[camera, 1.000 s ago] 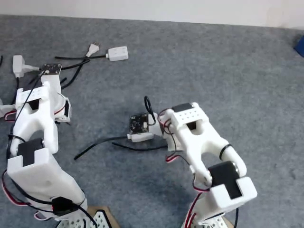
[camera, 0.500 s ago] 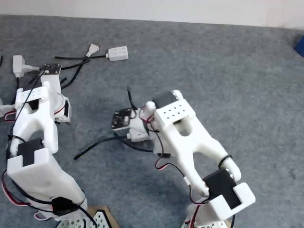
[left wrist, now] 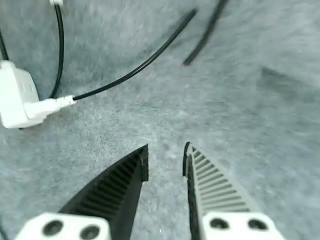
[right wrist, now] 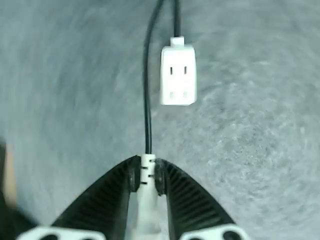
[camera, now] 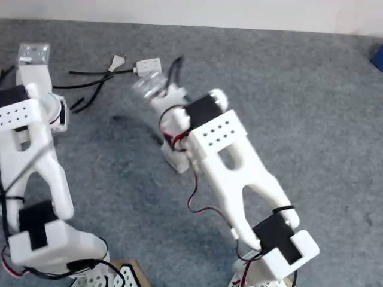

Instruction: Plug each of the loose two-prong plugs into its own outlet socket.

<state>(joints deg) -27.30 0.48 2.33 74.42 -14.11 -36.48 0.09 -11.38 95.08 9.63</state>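
right gripper: clamped on white two-prong plug with black cord, facing white two-slot outlet block near grey carpeted table's middle, not inserted | left gripper: parted, empty | progress: another white outlet block looks already plugged; two left

place: indoor robot bench | evidence: grey carpet; white wall
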